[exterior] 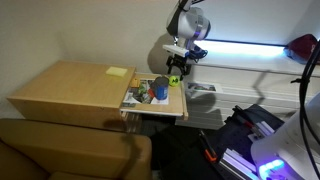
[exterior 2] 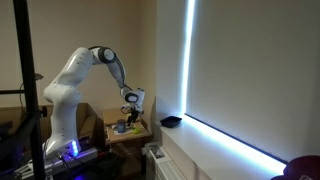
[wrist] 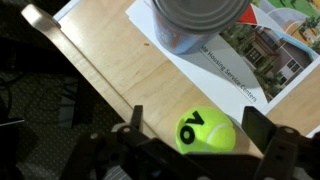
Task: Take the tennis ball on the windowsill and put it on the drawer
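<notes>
The tennis ball [wrist: 207,131] is bright yellow-green with a black mark. In the wrist view it lies on the light wood of the drawer [wrist: 110,70], between my gripper's [wrist: 197,116] two fingers. There is a gap at the left finger, and the right finger is close to the ball. The gripper is open. In an exterior view the gripper [exterior: 177,66] hangs over the right end of the open drawer [exterior: 170,109] with the ball [exterior: 174,77] just under it. The windowsill [exterior: 250,62] runs below the glowing window and also shows as a white ledge [exterior 2: 235,152].
A blue can [wrist: 195,20] stands on a printed leaflet [wrist: 262,52] just beyond the ball. The drawer holds colourful small items [exterior: 148,92]. The cabinet top [exterior: 75,88] carries a yellow note. A black bowl [exterior 2: 170,121] and a red object [exterior: 300,46] sit on the windowsill.
</notes>
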### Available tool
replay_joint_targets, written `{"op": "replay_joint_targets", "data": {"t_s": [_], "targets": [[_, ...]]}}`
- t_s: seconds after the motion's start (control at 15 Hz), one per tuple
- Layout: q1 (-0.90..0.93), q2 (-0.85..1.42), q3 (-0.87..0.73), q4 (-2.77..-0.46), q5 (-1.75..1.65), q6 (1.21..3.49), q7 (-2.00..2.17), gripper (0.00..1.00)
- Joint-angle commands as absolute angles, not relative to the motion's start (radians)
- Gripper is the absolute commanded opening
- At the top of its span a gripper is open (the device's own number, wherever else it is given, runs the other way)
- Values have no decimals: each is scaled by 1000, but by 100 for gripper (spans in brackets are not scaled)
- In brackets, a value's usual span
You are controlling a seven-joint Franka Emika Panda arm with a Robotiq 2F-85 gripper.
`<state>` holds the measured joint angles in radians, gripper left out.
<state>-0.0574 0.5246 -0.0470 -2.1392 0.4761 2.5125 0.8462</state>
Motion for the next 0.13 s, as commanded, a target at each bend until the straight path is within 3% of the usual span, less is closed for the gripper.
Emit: {"op": "replay_joint_targets", "data": {"t_s": [0.0, 0.07], "targets": [[-47, 331, -100, -2225, 415, 2321, 909, 100], [-70, 287, -90, -2226, 431, 2226, 890, 100]]}}
